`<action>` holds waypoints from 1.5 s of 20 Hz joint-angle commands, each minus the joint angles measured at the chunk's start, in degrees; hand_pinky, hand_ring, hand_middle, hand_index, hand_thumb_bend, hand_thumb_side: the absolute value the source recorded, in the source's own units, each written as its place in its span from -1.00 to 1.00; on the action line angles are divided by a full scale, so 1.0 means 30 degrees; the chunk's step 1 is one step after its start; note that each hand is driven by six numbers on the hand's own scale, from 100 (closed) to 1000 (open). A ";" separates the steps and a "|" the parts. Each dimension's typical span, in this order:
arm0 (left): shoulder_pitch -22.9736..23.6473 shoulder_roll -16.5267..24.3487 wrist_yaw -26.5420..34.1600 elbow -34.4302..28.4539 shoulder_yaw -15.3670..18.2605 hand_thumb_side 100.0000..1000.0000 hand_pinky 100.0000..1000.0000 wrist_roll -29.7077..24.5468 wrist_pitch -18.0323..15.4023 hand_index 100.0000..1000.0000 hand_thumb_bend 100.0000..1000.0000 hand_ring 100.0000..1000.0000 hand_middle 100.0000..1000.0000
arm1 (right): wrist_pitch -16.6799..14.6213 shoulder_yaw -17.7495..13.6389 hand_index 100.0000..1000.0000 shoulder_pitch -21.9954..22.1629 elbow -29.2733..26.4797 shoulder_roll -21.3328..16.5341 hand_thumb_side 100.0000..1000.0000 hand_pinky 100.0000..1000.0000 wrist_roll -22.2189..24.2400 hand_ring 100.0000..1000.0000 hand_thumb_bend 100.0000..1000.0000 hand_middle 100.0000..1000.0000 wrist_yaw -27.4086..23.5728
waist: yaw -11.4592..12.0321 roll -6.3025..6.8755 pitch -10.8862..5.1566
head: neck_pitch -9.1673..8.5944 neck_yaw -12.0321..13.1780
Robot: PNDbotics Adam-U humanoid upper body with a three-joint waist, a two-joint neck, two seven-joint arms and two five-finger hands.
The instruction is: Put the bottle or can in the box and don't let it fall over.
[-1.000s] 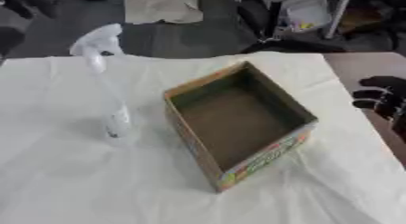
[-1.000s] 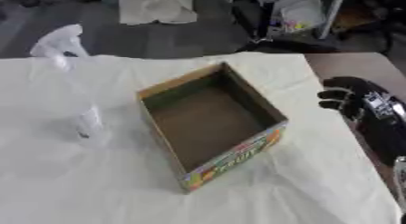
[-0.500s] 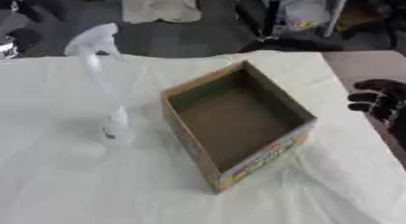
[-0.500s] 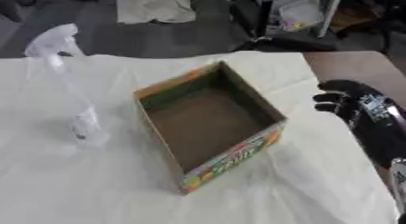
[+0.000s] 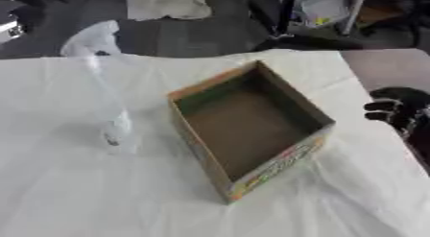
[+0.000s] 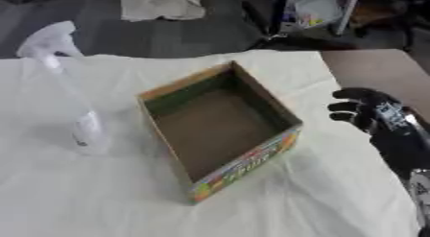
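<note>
Shifted a little inward since a second ago: black robot right hand [image 6: 365,112], now nearer the box's right wall; bottle and box unmoved apart from the camera's own drift.

Left eye view: stands upright at about 9 o'clock from the box, well apart from it — clear plastic spray bottle with a white trigger head [image 5: 107,92], on the white cloth-covered table [image 5: 76,193]. Sits at the middle of the cloth, turned at an angle — open cardboard box with a colourful printed side [image 5: 248,127], with nothing inside it. Shows only at the right edge, at 3 o'clock from the box, dark and partly cut off: the right hand.

Right eye view: gives the clearer look at that hand. Fingers curled partway, pointing toward the box, holding nothing and touching neither box nor bottle; hovers just beside the box's right wall. Only a small piece of the left hand shows, at the top-left edge of the left eye view.

Step in hand, by judgement: the approach, with no grasp yet made. Next move likely calls for reaching to the bottle at the box's left, closing round its narrow body low enough to keep the tall, top-heavy shape from tipping, then lowering it upright onto the box floor.
</note>
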 commanded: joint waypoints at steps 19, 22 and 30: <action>-0.0821 -0.0402 -0.0739 0.0523 -0.0023 0.22 0.85 0.0066 0.0341 0.87 -1.00 1.00 0.67 | 0.0142 0.0078 0.49 -0.0455 -0.0117 -0.0064 0.39 0.54 0.0494 0.50 -1.00 0.52 0.0483 | -0.0335 0.0099 0.0230 | -0.2243 -0.0268; -0.0820 -0.0452 -0.0829 0.0628 -0.0052 0.22 0.84 0.0128 0.0388 0.88 -1.00 1.00 0.67 | 0.0107 0.0085 0.49 -0.0463 -0.0121 -0.0068 0.40 0.54 0.0512 0.50 -1.00 0.52 0.0482 | -0.0367 0.0086 0.0278 | -0.2196 -0.0227; -0.0848 -0.0568 -0.1253 0.0863 -0.0037 0.20 0.81 0.0377 0.0497 0.87 -1.00 1.00 0.60 | 0.0156 0.0129 0.49 -0.0477 -0.0082 0.0043 0.42 0.54 0.0648 0.50 -1.00 0.52 0.0657 | -0.0403 0.0099 0.0447 | -0.2033 -0.0199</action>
